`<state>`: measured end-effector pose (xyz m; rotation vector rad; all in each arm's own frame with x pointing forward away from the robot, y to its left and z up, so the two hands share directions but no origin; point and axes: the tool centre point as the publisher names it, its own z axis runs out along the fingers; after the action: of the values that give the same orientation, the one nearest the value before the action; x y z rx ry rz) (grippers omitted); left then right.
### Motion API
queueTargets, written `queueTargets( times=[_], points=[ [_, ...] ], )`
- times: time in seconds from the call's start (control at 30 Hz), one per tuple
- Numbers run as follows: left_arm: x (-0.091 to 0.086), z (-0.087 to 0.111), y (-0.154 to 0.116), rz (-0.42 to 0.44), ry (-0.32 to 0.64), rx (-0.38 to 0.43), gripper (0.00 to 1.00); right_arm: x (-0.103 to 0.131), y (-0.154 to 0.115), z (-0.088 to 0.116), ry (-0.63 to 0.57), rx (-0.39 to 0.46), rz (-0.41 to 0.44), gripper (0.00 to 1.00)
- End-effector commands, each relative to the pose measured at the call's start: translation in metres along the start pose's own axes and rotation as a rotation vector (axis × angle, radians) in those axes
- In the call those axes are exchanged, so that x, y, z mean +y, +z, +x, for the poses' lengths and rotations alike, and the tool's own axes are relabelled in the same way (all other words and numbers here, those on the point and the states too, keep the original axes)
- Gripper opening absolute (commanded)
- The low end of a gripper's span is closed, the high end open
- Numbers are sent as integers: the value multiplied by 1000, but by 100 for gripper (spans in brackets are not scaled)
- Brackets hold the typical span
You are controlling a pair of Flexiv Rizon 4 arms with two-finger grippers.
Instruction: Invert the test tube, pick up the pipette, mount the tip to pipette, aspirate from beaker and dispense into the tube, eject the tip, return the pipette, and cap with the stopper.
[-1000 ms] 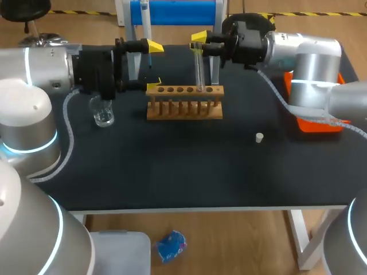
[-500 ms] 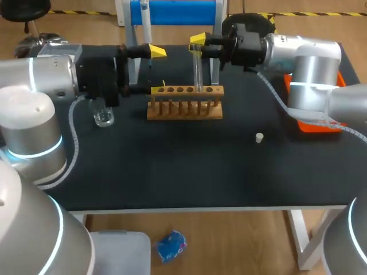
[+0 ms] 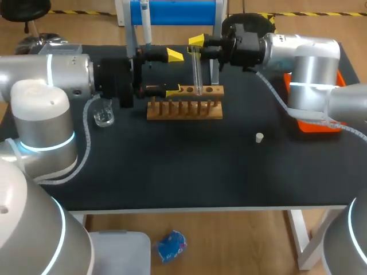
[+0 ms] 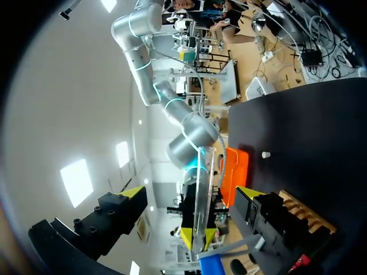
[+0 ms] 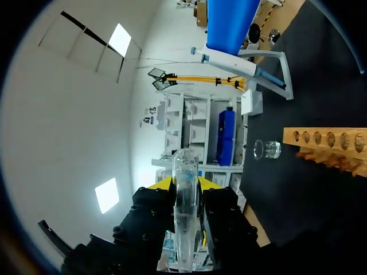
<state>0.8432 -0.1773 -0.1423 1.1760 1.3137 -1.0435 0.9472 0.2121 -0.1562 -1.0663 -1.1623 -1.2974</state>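
My right gripper is shut on one end of a clear test tube, which is held roughly level, high above the wooden rack. In the right wrist view the tube sits pinched between the yellow tips of the right gripper. My left gripper stands open just left of the tube, one finger high and one low. Seen from the left wrist, the tube is ahead of the wide-open left gripper. The pipette hangs on its stand at the back.
A glass beaker stands left of the rack, under my left arm. A small white stopper lies on the black table to the right. An orange tray sits at the right edge beneath my right arm.
My left gripper has moved right, from near the beaker side up to the tube, staying open. The right gripper and tube have hardly shifted.
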Motion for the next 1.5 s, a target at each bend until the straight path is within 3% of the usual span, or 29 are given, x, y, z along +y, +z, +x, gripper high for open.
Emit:
queueTargets(
  times=[0.03, 0.37, 0.87, 1.27, 1.5],
  points=[
    [6, 2, 18, 11, -1, -2, 100, 4, -2, -2, -3, -7, 16, 0],
    [-5, 5, 39, 41, -12, -28, 100, 4, -2, -6, -24, -49, 33, 0],
    [-7, 4, 40, 42, -22, -44, 100, 4, -2, -6, -24, -49, 33, 0],
    [9, 6, 47, 21, 60, -42, 100, 4, -2, -6, -24, -49, 33, 0],
    [6, 9, 57, 37, 63, -23, 100, 4, -2, -6, -24, -49, 33, 0]
  ],
)
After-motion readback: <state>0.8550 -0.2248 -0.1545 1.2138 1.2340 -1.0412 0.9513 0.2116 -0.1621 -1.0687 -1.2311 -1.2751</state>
